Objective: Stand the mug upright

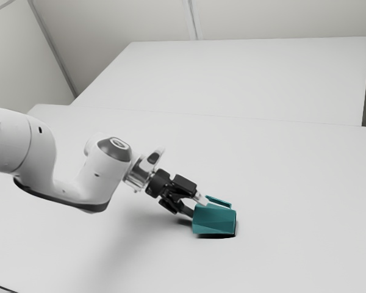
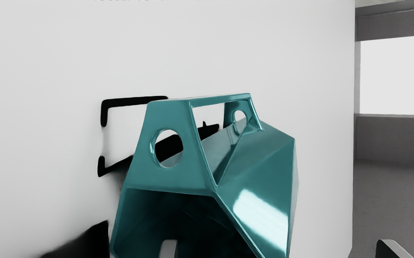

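Your gripper (image 1: pixel 196 206) is open at the mouth of the mug (image 1: pixel 214 220), which lies on its side on the table (image 1: pixel 299 183), handle (image 2: pixel 171 114) uppermost; one finger (image 2: pixel 168 249) seems to reach into the mouth, the other stands outside; if you close unevenly on the wall, the mug may skid or roll; if your bite is shallow, its slick, slanted faces could slip free as you tilt it.

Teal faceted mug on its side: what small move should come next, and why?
Probably gently closing the open fingers on the side wall of the teal faceted mug. In the wrist view, one fingertip stands against its dark mouth, the other outside, so that wall seems to lie between them.
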Tool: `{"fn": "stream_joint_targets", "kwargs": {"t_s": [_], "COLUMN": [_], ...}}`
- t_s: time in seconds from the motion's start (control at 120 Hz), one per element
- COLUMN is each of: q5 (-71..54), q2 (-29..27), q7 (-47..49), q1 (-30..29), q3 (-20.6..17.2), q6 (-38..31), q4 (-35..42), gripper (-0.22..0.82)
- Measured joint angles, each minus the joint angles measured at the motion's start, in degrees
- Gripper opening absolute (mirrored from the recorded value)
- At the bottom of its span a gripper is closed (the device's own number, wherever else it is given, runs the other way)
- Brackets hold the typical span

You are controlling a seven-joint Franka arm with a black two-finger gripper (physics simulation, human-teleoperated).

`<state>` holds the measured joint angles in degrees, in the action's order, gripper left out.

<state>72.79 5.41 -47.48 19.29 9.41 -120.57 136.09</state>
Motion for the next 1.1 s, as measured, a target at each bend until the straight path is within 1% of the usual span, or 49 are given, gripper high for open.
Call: {"fn": "stream_joint_targets", "kwargs": {"t_s": [0.35, 0.483, 0.867, 1.1], "q5": [4.72, 5.85, 7.98, 8.4], "q2": [1.74, 2.11, 2.75, 3.21], "q7": [-4.09, -5.36, -8.17, -9.32], "q1": [-0.06, 0.29, 0.58, 0.57], "q3": [-0.01, -0.01, -0.44, -0.45], "q6": [0.99, 1.24, 1.96, 2.39], "q4": [-0.01, 0.01, 0.38, 0.46], "gripper": [0.6, 0.58, 0.43, 0.33]}}
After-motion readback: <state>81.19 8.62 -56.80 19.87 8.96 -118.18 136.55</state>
